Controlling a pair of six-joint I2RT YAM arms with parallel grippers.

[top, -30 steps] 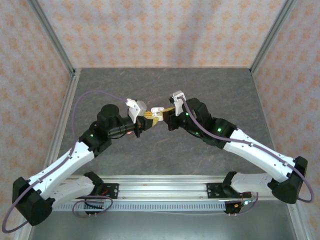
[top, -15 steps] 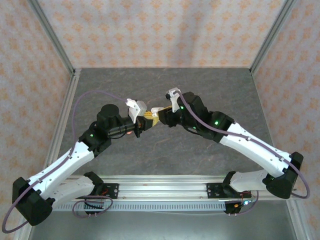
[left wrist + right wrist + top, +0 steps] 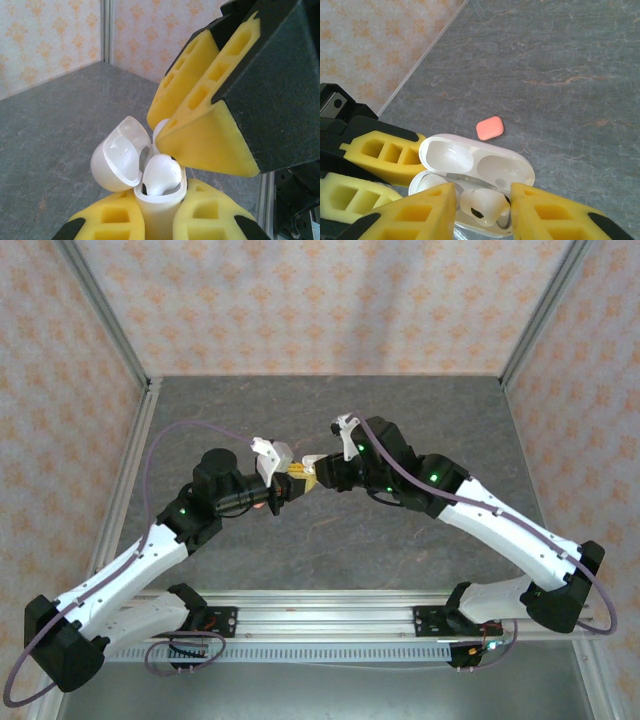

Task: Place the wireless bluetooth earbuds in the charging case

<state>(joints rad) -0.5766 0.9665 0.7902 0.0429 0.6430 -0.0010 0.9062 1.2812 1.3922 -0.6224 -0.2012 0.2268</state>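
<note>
My left gripper [image 3: 160,205] is shut on the white charging case [image 3: 159,212] and holds it upright off the table, lid [image 3: 117,155] hinged open. A white earbud [image 3: 161,173] sits in the case's near slot, its head sticking up. My right gripper [image 3: 482,197] hovers over the case, open, with its yellow fingers [image 3: 415,215] on either side of a second white earbud behind that one, slightly apart from it. From above, both grippers [image 3: 290,483] [image 3: 320,472] meet mid-table.
A small pink case [image 3: 489,128], shut, lies on the grey table [image 3: 560,60] below and beyond the held case. Patterned walls and metal posts [image 3: 130,370] enclose the table on three sides.
My right gripper's jaws have parted and let go of the white earbud, which now rests in the case; the right wrist shifted a little left. The left arm has not moved.
</note>
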